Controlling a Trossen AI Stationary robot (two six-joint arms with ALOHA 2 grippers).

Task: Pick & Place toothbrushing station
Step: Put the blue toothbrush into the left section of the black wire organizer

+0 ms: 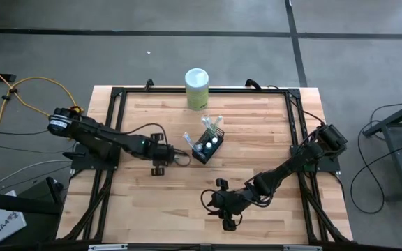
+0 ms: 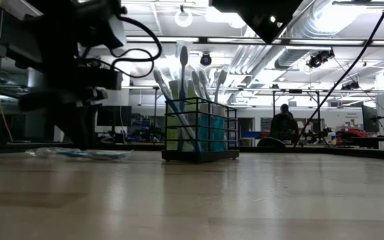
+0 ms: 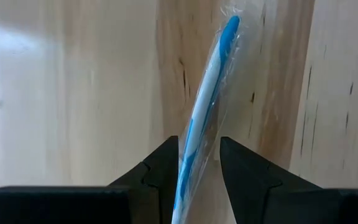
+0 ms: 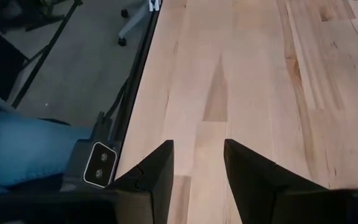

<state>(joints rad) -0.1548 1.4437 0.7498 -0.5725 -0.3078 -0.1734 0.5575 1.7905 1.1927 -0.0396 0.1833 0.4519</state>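
L gripper: fingers spread a little, one on each side of a wrapped toothbrush (white/blue, clear plastic sleeve). Brush runs up btwn them; whether they pinch it or just straddle it, can't tell. Low view shows the same wrapped brush lying flat on the table, under the L arm. High view: L gripper sits just L of the holder, brush end poking out toward it.

R gripper: fingers spread, nothing btwn them, only bare wood below. High view puts R gripper near the front table edge, well apart from the holder. R wrist view also catches a small camera unit at the table edge and blue fabric beyond it.

Toothbrushing station: black wire-mesh holder upright on the table, about mid-table. Several toothbrushes stand in it, leaning at angles, heads up. Two teal tubes w/ white caps inside it too; teal bodies show thru the mesh in low view.

Pale green canister w/ white lid stands at the back table edge, behind the holder, apart from it.

Bkgd, low view: seated person far off in the room.
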